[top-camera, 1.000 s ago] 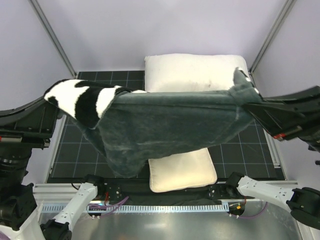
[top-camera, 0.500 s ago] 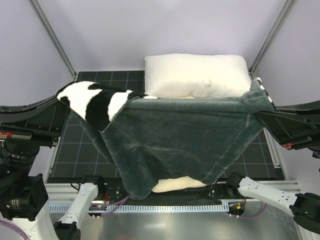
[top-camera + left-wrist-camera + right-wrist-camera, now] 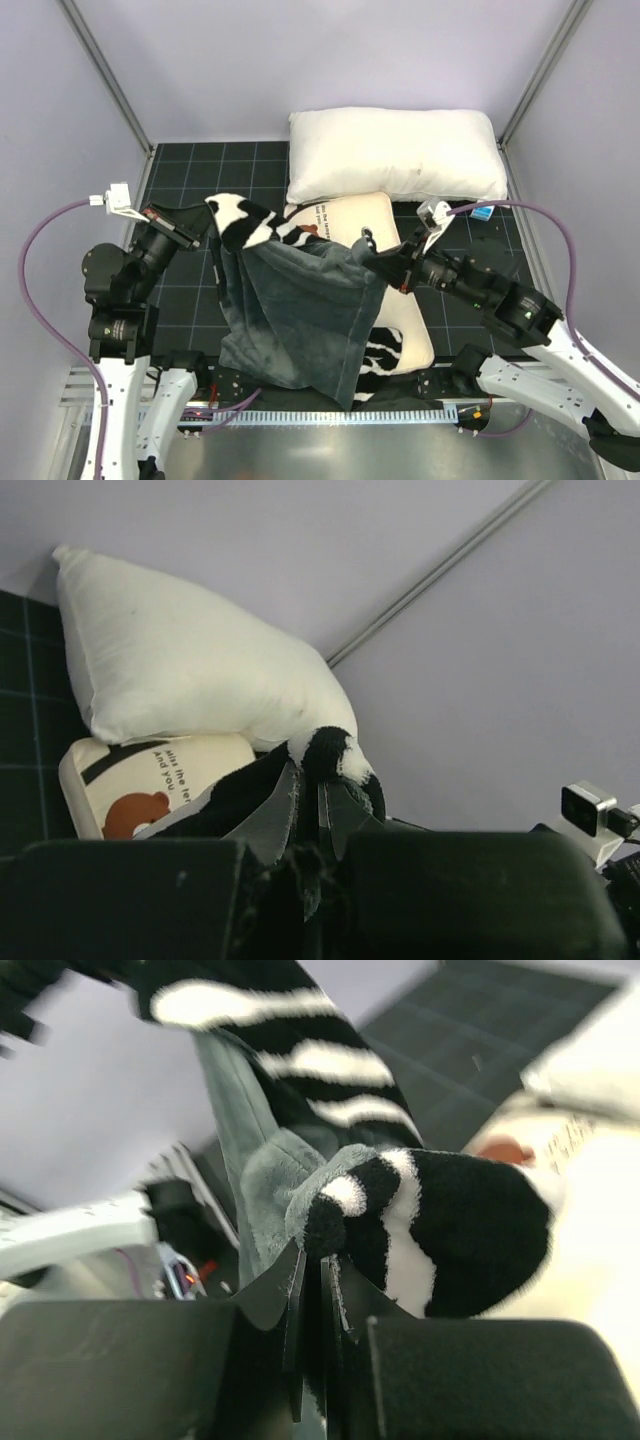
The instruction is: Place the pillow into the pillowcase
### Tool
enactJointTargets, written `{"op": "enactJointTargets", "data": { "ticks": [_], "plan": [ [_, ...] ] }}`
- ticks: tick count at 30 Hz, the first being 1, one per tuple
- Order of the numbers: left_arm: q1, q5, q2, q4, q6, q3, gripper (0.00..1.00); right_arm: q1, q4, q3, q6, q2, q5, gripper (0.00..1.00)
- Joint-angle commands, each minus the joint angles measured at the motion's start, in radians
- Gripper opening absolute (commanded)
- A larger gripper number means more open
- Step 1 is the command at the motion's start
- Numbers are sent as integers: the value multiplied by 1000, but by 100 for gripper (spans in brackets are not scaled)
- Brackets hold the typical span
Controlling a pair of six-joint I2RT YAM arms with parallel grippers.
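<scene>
The pillowcase (image 3: 300,310) hangs grey side up between my two grippers, draped over the near part of the cream pillow (image 3: 350,218). The pillow's bear face and dark text show at its far end, also in the left wrist view (image 3: 150,780). My left gripper (image 3: 212,222) is shut on a zebra-striped corner of the pillowcase (image 3: 322,755). My right gripper (image 3: 372,256) is shut on another striped corner (image 3: 400,1230). A striped fold (image 3: 378,352) lies on the pillow's near end.
A larger plain white pillow (image 3: 395,152) lies at the back of the black gridded mat (image 3: 180,175), touching the cream pillow's far end. Purple walls and metal frame posts (image 3: 105,75) close in the sides. An aluminium rail (image 3: 300,415) runs along the near edge.
Both grippers have come down and inward with the pillowcase corners. The pillowcase, stretched wide and high before, now hangs bunched and narrower over the cream pillow, whose far end now shows.
</scene>
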State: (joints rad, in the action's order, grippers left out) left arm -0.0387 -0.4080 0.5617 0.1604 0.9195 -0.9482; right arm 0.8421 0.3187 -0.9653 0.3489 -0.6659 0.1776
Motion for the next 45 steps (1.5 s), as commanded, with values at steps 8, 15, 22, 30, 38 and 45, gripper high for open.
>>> {"op": "enactJointTargets", "data": {
  "ticks": [8,15,22,30,38,45],
  "plan": [
    [7,357,65,192,-91,-98,0,-2,-104,-137,-71,-176,-165,4],
    [119,518,380,150,-39,-202,0,-56,-133,-634,-168,-666,-234,4],
    [379,726,437,180,186,-252,0,-253,-100,-1148,-21,-1127,29,23],
    [384,616,444,20,110,-131,100,-319,22,-1215,10,-1148,59,100],
    [246,373,333,120,-74,-104,100,-319,197,-625,18,-816,88,95],
    [57,229,167,220,-160,37,99,-314,103,-26,137,-440,92,91]
  ]
}}
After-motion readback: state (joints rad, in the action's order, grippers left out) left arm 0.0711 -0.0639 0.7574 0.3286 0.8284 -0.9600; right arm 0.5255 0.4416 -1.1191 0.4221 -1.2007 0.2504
